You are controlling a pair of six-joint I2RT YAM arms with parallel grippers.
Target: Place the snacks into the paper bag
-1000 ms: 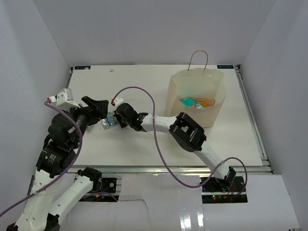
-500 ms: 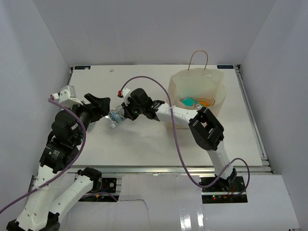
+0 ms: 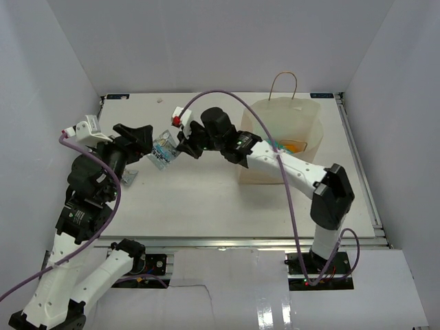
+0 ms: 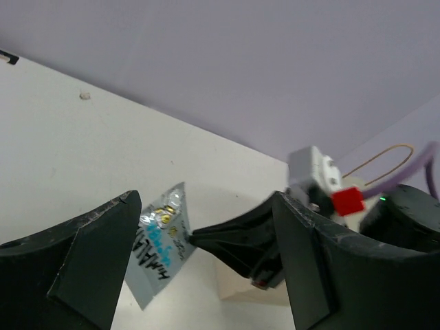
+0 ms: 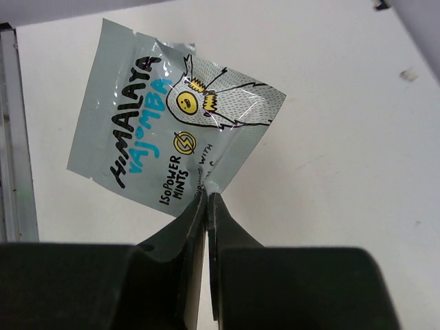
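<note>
Right wrist view: a silvery mint packet (image 5: 172, 130) with an owl drawing and the word "HIMALAYA" hangs above the white desk (image 5: 330, 158). The right end effector (image 5: 207, 199) is clenched on the packet's lower edge, its two dark fingers pressed together with only the foil between them.

In the top external view the same packet (image 3: 162, 147) is held in the air over the left part of the desk (image 3: 206, 199), between the two end effectors. The right end effector (image 3: 179, 146) reaches it from the right. The left end effector (image 3: 143, 141) is just beside it on the left.

The left wrist view shows the left end effector (image 4: 205, 265) released, its fingers (image 4: 89, 254) spread wide. The packet (image 4: 159, 247) hangs between them near the left finger; whether they touch cannot be told.

The paper bag (image 3: 306, 161) stands upright on the right side of the desk, well apart from the packet, mouth open. An orange snack (image 3: 297, 146) lies inside.
</note>
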